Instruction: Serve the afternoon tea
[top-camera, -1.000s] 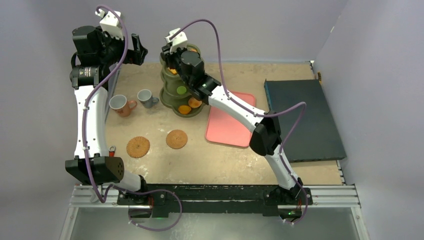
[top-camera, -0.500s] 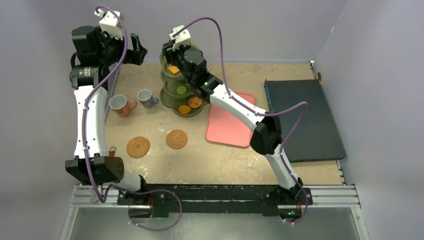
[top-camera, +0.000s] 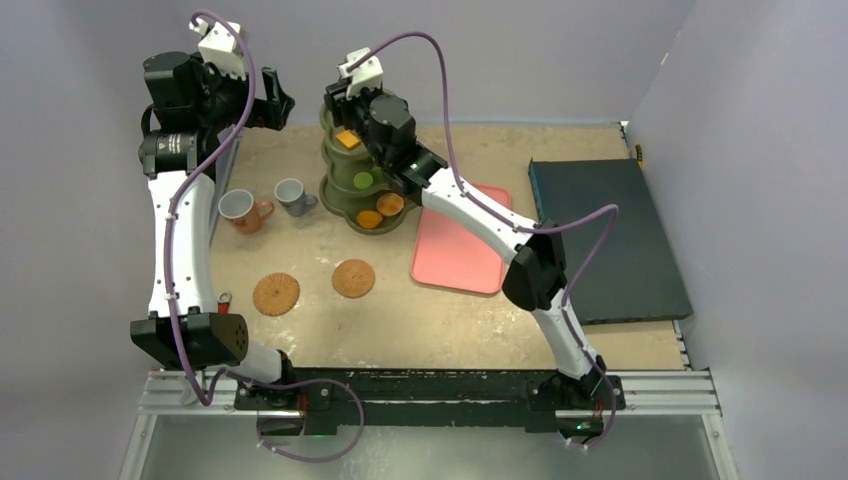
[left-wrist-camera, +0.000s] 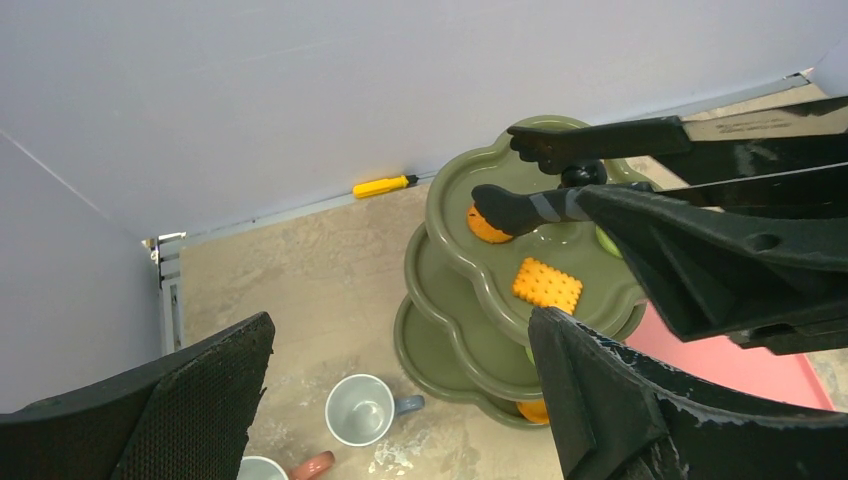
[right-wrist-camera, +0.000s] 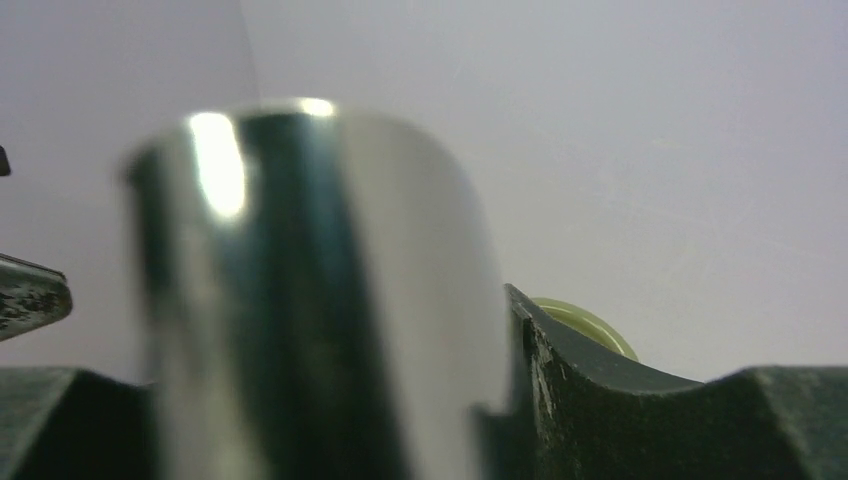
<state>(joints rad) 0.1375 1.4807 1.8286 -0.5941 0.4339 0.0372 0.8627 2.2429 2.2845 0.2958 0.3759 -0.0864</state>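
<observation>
Left wrist view: left hand hung wide open and empty above the grey-blue cup. Beyond, right hand gripped the black tongs, tips parted over the top tier of the stand, where the square orange pastry lay; a snagging tip might knock it off.

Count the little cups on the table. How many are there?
2. The terracotta cup stands left of the olive stand, and the grey-blue cup sits between them, nearer the stand. Others may be hidden behind the stand.
</observation>
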